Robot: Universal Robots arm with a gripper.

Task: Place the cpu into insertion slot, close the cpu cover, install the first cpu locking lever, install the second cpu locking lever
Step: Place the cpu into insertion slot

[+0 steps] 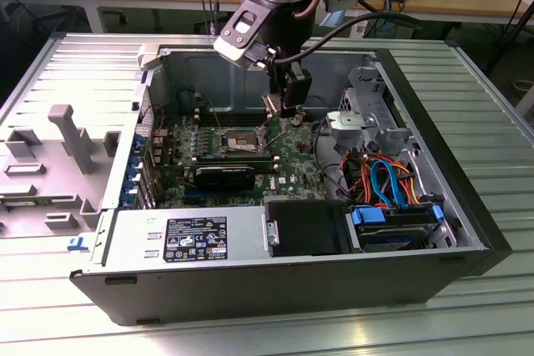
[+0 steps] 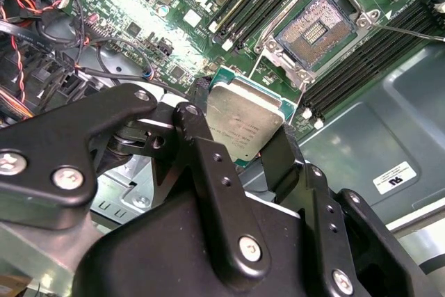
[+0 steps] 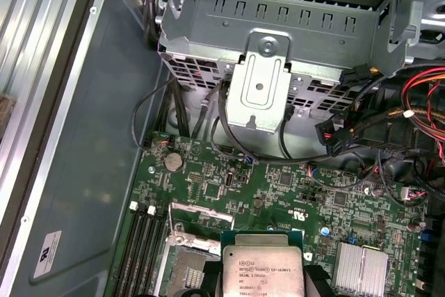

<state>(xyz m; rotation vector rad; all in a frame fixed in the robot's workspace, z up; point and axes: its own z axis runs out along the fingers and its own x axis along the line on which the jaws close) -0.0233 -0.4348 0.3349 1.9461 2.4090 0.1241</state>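
Observation:
In both wrist views the cpu (image 2: 243, 122) (image 3: 263, 269) shows its silvery face on a green base, and my gripper (image 2: 240, 130) is shut on its edges with two black fingers (image 2: 198, 137). It hangs above the green motherboard, short of the insertion slot (image 2: 316, 29), whose dark centre lies bare inside a silvery rim. In the exterior view my gripper (image 1: 288, 112) hovers inside the open case, just to that view's right of the insertion slot (image 1: 238, 141). A silvery plate (image 3: 197, 243) at the socket's edge looks like the raised cpu cover. Thin wire levers (image 2: 410, 29) stand free beside the socket.
Long black memory slots (image 2: 254, 1) flank the socket. A silver drive cage (image 3: 278, 26) (image 1: 367, 114) and coloured cables (image 1: 384, 177) crowd the exterior view's right. The power supply (image 1: 188, 239) and a black shroud (image 1: 304, 227) sit at the case's near wall. A grey plastic part (image 1: 67, 147) lies outside.

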